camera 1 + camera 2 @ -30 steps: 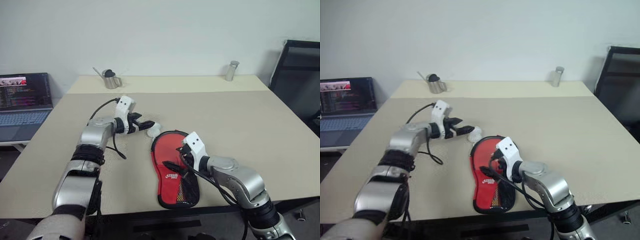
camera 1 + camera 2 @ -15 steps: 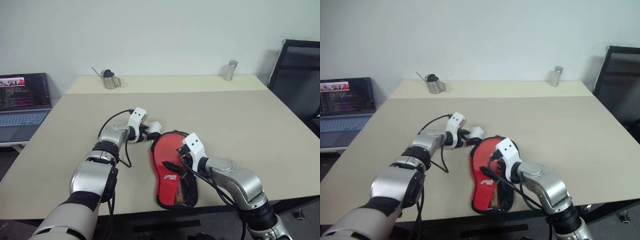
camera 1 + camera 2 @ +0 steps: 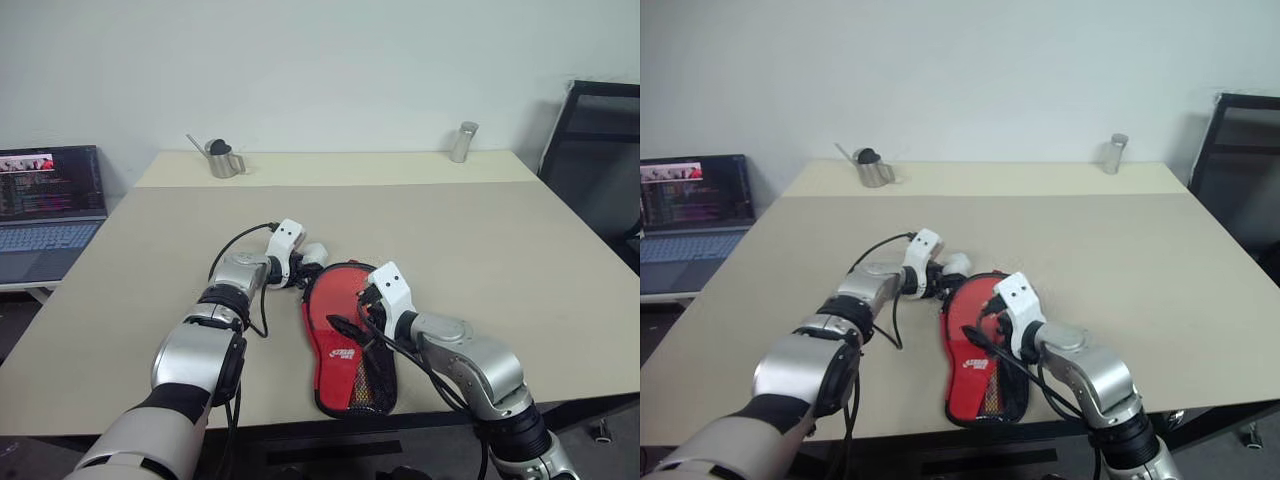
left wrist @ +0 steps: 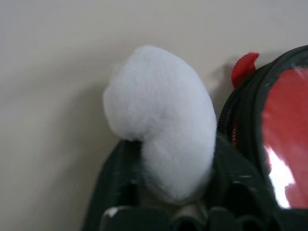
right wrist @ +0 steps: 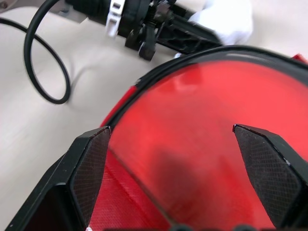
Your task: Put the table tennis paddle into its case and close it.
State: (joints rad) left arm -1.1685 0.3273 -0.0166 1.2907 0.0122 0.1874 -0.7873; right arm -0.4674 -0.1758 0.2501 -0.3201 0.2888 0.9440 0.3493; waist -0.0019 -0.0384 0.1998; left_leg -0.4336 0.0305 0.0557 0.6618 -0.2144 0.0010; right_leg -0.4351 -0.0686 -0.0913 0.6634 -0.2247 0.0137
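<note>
Red case (image 3: 345,335) lies centre-low of frame on desk (image 3: 480,240), paddle face (image 5: 202,144) showing inside. Left gripper (image 4: 166,192) jaws clamped on white pompom (image 4: 161,139) at case's upper rim. Right gripper (image 5: 178,163) jaws apart above case. Advice: pull pompom steadily along zip rim; right steadies case.

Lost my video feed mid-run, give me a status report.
Left gripper shut on the white pompom at the case rim. Right gripper open over the red case front. Nothing in the way.
</note>
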